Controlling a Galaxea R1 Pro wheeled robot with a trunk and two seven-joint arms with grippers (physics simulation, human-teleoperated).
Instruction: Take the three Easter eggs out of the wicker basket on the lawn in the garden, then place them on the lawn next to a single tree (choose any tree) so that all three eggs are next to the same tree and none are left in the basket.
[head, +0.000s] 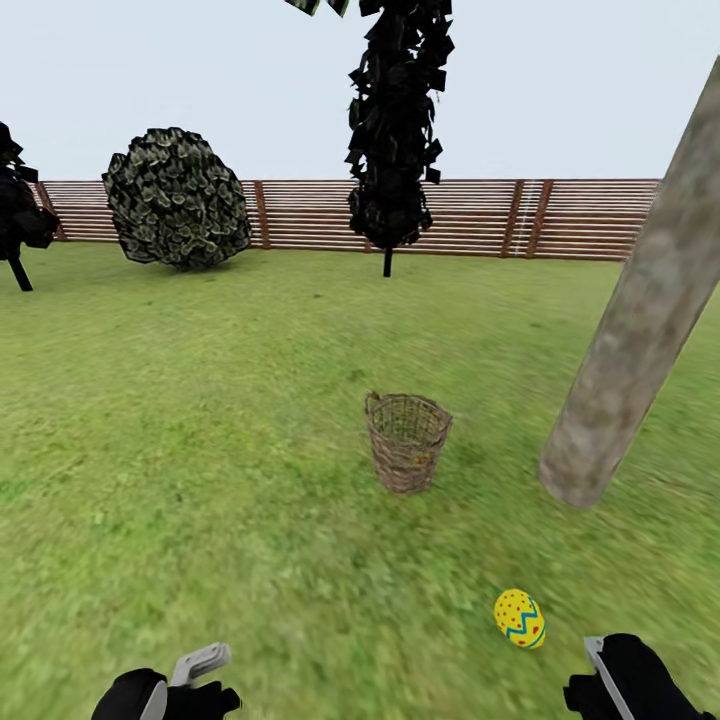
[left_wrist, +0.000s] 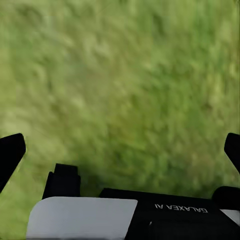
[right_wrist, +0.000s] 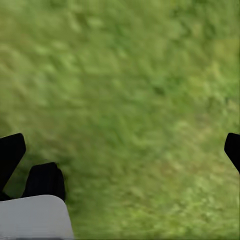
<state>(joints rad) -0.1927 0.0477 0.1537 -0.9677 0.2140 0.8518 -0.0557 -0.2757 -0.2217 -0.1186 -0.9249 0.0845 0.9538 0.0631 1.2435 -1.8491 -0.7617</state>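
The brown wicker basket stands upright on the lawn, mid-view; its inside is hard to read through the weave. One yellow Easter egg with a blue zigzag and red dots lies on the grass, a short way from the foot of the mottled grey-brown tree trunk. My left gripper and right gripper sit low at the picture's bottom edge. Both wrist views look down on bare grass, with each gripper's fingertips spread wide and nothing between them.
A brown slatted fence runs across the back. A round bush stands at the back left, a narrow dark cypress in the middle, another dark plant at the far left.
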